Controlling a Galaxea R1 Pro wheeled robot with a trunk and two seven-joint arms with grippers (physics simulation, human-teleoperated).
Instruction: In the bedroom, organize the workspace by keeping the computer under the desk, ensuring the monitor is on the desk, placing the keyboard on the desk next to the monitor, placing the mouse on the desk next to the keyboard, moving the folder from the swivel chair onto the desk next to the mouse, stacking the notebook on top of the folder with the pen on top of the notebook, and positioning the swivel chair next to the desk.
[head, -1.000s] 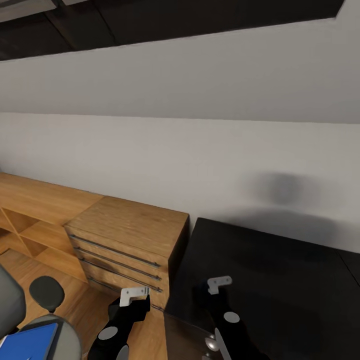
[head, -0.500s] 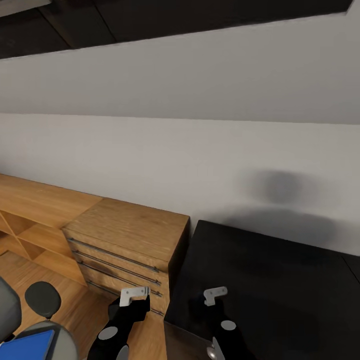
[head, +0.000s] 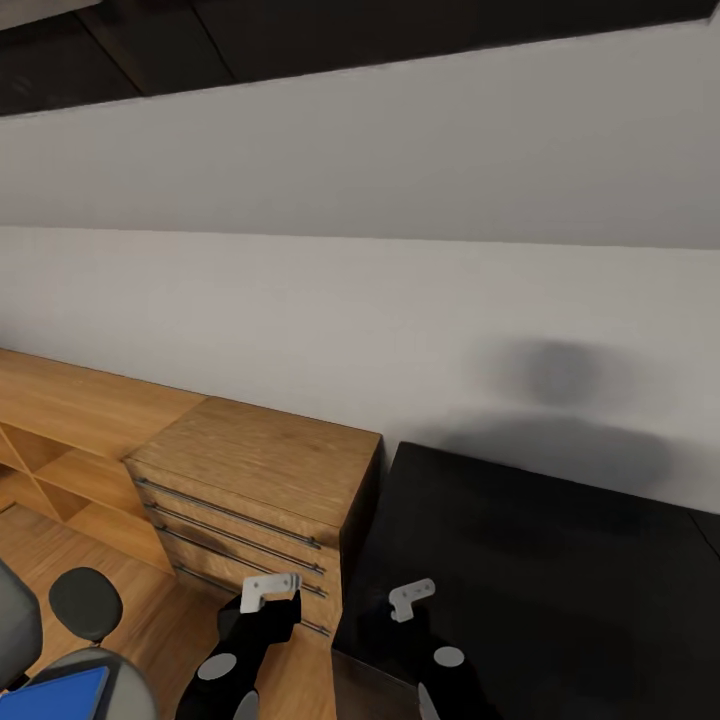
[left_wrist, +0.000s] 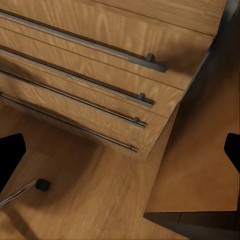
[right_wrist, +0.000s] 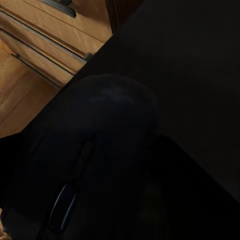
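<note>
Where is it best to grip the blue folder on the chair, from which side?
Likely the thin edge facing the left gripper, pinched top and bottom: the folder lies flat on the seat, and the armrest guards its far side. Most of it is cut off.

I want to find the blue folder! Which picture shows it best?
The head view: the blue folder lies on the grey swivel chair at the bottom corner, partly cut off. The wrist views look at wooden drawers and the black desk.
</note>
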